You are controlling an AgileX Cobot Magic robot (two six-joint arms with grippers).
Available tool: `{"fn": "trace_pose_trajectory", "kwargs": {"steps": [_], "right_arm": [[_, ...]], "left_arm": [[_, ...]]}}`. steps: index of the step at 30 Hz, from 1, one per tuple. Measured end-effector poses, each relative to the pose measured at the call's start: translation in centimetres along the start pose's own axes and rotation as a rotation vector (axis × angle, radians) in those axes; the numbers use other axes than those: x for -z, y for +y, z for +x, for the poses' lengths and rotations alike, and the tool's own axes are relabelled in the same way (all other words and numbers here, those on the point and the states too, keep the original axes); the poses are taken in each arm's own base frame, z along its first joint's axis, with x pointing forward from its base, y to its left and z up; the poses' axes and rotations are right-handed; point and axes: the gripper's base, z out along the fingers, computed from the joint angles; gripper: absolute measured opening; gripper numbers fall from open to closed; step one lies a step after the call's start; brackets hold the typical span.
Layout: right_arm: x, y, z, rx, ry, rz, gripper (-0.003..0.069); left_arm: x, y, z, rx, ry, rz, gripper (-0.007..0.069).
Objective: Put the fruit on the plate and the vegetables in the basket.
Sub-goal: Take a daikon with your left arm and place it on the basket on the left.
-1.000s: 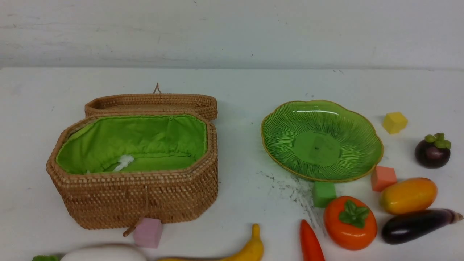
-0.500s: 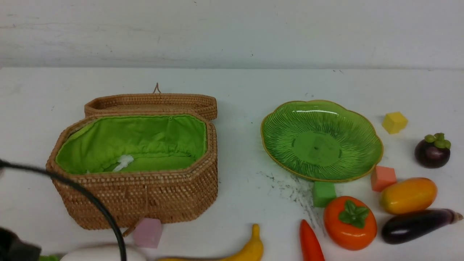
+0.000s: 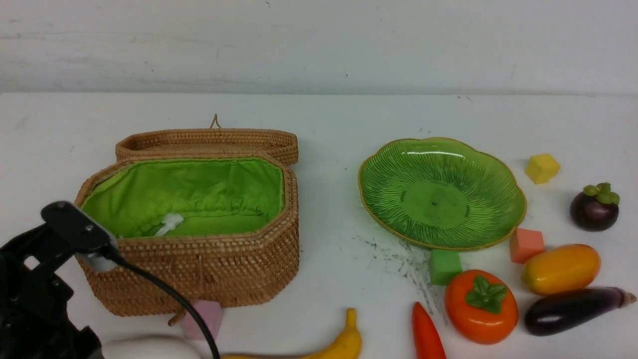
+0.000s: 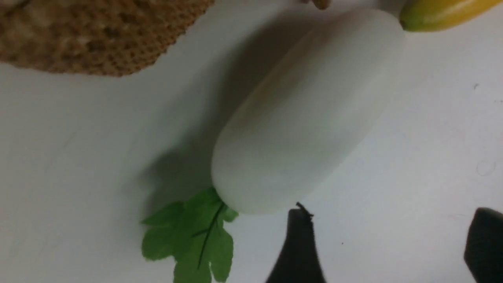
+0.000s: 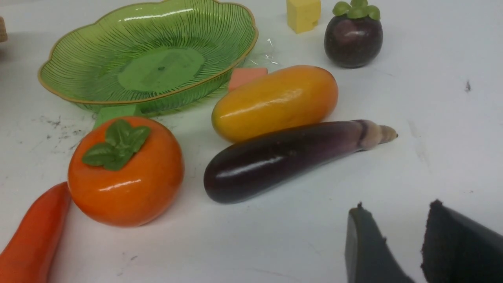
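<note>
The white radish [image 4: 306,114] with its green top [image 4: 196,239] lies on the table by the wicker basket [image 3: 189,249], whose lid is open. My left gripper [image 4: 393,224] hovers open just beside the radish's leafy end, nothing between its fingers. The banana [image 3: 344,344] lies at the front edge. The green plate [image 3: 379,209] is empty. Near it lie the red chili pepper, persimmon [image 3: 481,306], mango [image 3: 560,269], eggplant [image 3: 573,311] and mangosteen [image 3: 594,209]. My right gripper [image 5: 397,208] is open and empty, short of the eggplant [image 5: 283,157].
My left arm [image 3: 30,299] and its cable stand in front of the basket's left corner. Foam cubes sit about: pink [image 3: 202,319] by the basket, green [image 3: 444,267] and orange [image 3: 527,244] at the plate's rim, yellow [image 3: 542,168] behind.
My left arm has come into the front view from the lower left and now stands before the basket's left corner. Nothing else has moved.
</note>
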Motion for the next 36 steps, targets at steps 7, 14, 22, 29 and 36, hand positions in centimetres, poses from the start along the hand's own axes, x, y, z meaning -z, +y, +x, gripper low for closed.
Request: {"fn": "trace_pose_trajectory", "kwargs": {"steps": [7,14,22,29,36], "right_arm": [[0.0,0.0,0.0,0.0,0.0,0.0,0.0242],[0.0,0.0,0.0,0.0,0.0,0.0,0.0242],[0.0,0.0,0.0,0.004,0.0,0.002,0.0242],[0.0,0.0,0.0,0.005,0.0,0.002,0.0242],[0.0,0.0,0.0,0.008,0.0,0.003,0.0242]], "left_arm": [[-2.7,-1.1,-2.8,-0.282,0.115,0.012,0.0627],[-4.3,-0.3,-4.1,-0.395,0.164,-0.092,0.0575],[-8.0,0.3,-4.4,-0.38,0.253,-0.03,0.0571],[-8.8,0.1,-4.7,-0.338,0.259,0.021,0.0567],[-8.7,-0.4,-4.4,-0.299,0.299,0.087,0.0528]]}}
